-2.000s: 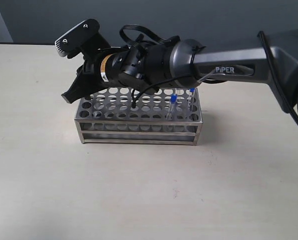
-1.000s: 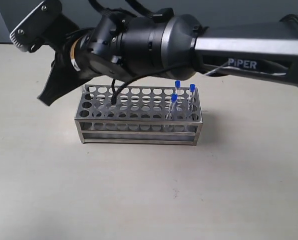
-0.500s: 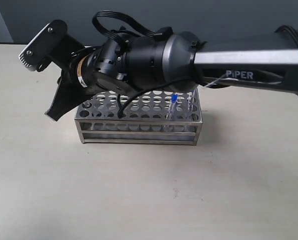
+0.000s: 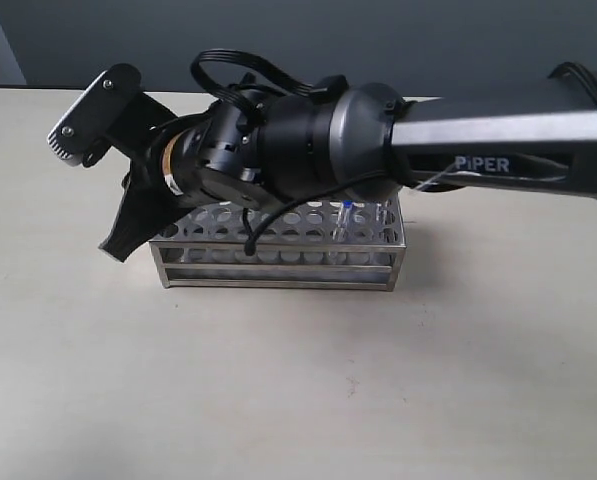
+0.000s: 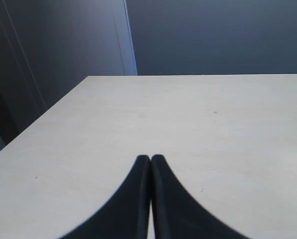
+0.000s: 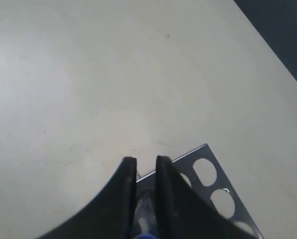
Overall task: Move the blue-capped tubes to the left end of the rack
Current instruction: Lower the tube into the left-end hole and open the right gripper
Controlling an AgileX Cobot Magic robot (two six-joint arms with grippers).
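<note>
My right end effector is clamped on a blue-capped tube above the rack corner toward the table's left edge. If misaligned, it could strike the plate and slip.

A: How many blue-capped tubes does the rack hold?
B: Nobody can tell. The right arm hides most of its top plate; only one cap peeks out beside it.
A: And the right gripper?
B: A blurred clear tube sits between its fingers, the blue cap cut by the picture's edge. The hole beneath is hidden.
A: The left gripper?
B: Its fingers press together, their bases cut off; the tabletop runs past the picture's edge.
</note>
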